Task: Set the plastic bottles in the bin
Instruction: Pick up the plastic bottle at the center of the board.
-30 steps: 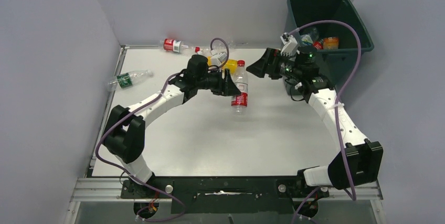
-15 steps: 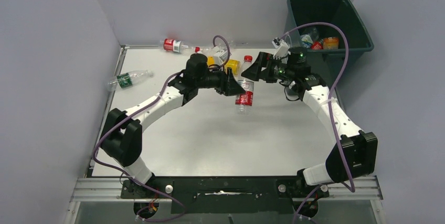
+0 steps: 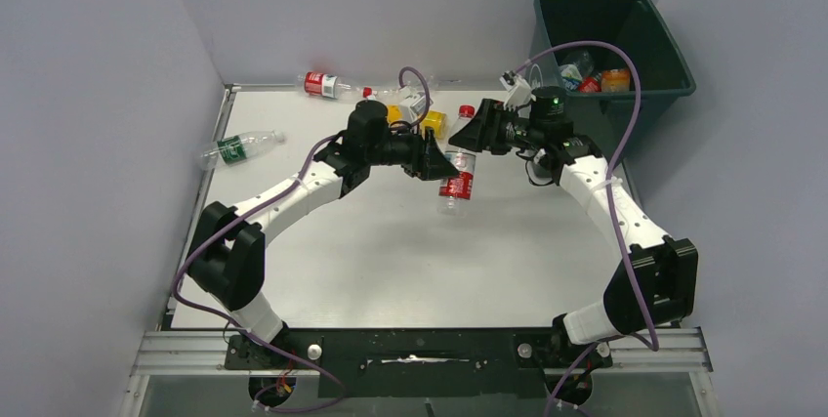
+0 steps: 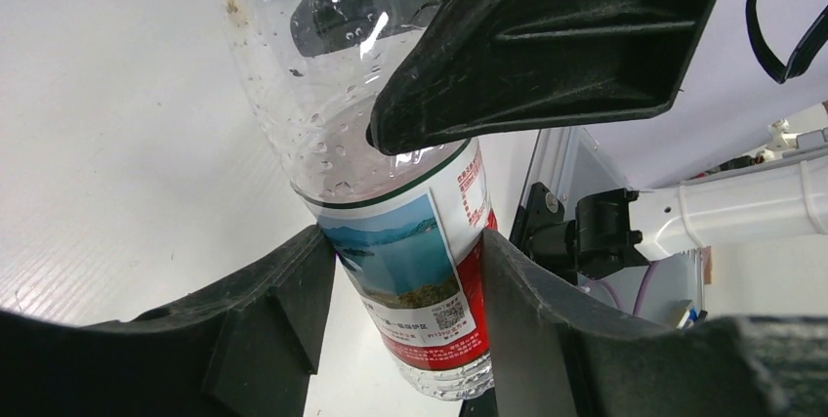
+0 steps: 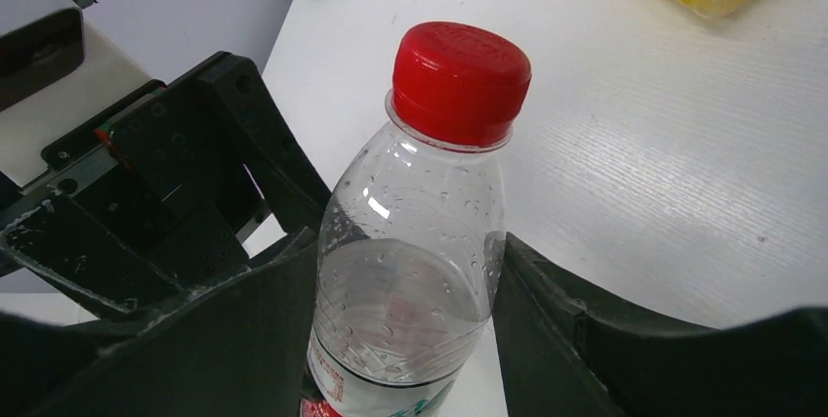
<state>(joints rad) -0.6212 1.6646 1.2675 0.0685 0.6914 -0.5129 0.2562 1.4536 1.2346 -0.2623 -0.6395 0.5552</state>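
One clear plastic bottle (image 3: 457,179) with a red cap (image 5: 459,80) and a red label is held off the table between both arms. My left gripper (image 3: 441,165) is shut on its label section (image 4: 410,261), one finger pressing each side. My right gripper (image 3: 467,139) is shut round the clear upper body (image 5: 410,280) below the cap, and its black finger (image 4: 557,36) shows in the left wrist view. The dark green bin (image 3: 646,24) stands on the table's back right corner, with a few bottles (image 3: 590,77) inside.
A red-label bottle (image 3: 327,85) lies at the back edge. A green-label bottle (image 3: 234,148) lies at the left edge. A yellow bottle (image 3: 431,122) lies behind the grippers. A purple cable loops over each arm.
My right gripper moved a little left to the held bottle and closed round its upper part. The left gripper kept the bottle and shifted it slightly right.
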